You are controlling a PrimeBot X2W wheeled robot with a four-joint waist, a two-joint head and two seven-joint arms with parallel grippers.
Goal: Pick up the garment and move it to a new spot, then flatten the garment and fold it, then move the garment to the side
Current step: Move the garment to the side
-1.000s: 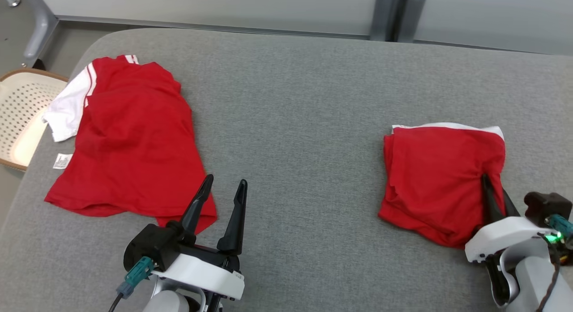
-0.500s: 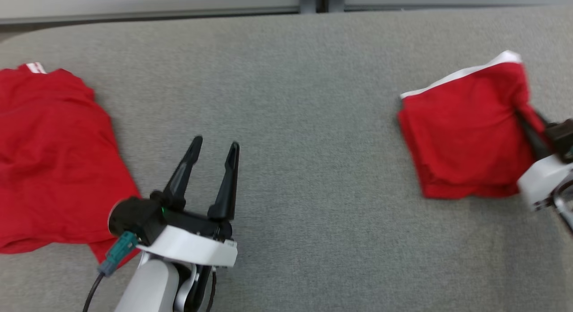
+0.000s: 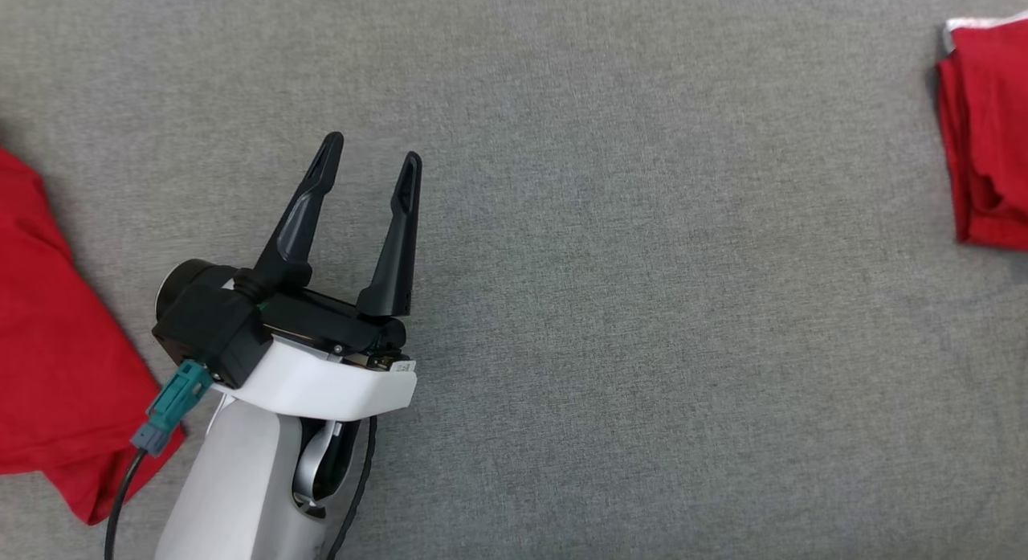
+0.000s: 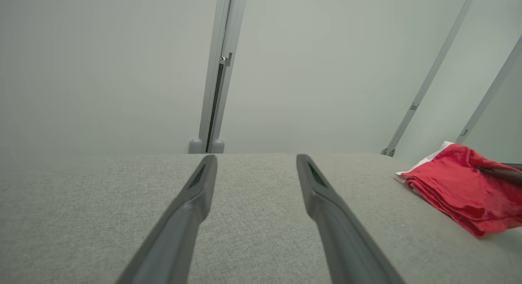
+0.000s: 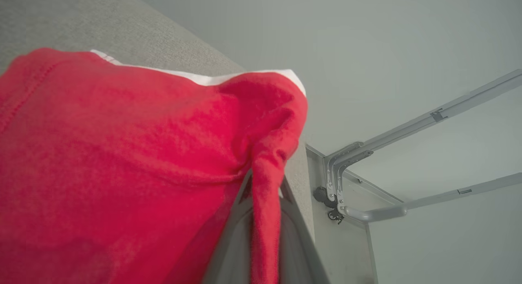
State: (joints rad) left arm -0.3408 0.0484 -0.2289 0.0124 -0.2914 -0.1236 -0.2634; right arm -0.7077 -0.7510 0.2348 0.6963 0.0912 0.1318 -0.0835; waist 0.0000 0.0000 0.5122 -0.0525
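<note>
The folded red garment [image 3: 986,134] with a white edge lies on the grey table at the far right of the head view. In the right wrist view my right gripper [image 5: 265,184] is shut on a bunched fold at the corner of the garment [image 5: 122,153], close to the table's edge. My left gripper [image 3: 372,149] hovers open and empty over bare table left of centre. The left wrist view has my left gripper [image 4: 256,159] with its fingers spread, and the garment [image 4: 461,188] far to the right.
A second red garment [image 3: 56,343] lies spread at the left edge of the head view, next to my left arm. The grey padded table [image 3: 642,303] runs wide between the two garments. Beyond the table's corner stands a grey metal frame [image 5: 367,212].
The head camera has moved closer to the table, so both garments have slid toward the picture's edges. The right gripper has left the head view, still shut on the folded garment. The left gripper stays open.
</note>
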